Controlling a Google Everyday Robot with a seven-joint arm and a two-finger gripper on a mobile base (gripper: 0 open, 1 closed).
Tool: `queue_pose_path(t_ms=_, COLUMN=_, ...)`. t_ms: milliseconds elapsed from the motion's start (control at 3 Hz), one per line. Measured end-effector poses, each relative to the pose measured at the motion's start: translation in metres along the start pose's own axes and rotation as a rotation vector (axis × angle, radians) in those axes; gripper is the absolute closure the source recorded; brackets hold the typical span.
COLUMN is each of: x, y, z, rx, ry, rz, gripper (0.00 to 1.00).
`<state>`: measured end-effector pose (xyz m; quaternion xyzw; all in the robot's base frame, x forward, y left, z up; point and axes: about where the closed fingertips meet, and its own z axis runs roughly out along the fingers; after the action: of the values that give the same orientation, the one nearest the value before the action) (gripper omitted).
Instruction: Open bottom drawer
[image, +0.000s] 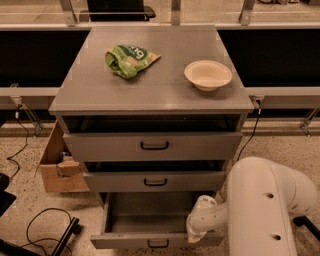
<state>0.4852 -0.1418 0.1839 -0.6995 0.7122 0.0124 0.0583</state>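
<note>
The bottom drawer (150, 241) of the grey cabinet is pulled well out, showing its grey inside (150, 212) and a small black bar handle (158, 244) on its flat front. The middle drawer (155, 181) and the top drawer (153, 146) above it each stand slightly ajar. My gripper (196, 234) is at the right end of the bottom drawer's front, low in the view, on the end of my white arm (260, 210). Its tip lies against the drawer's front edge.
On the cabinet top (90, 90) lie a green snack bag (129, 59) and a cream bowl (208, 75). An open cardboard box (57, 162) stands on the floor at the left. Black cables (40, 225) lie at lower left.
</note>
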Motion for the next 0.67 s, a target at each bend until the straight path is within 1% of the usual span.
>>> queue_pose_path(t_ms=667, x=-0.0001, y=0.0008, z=-0.0001, rx=-0.002, ry=0.0, rz=0.0, gripper=0.09)
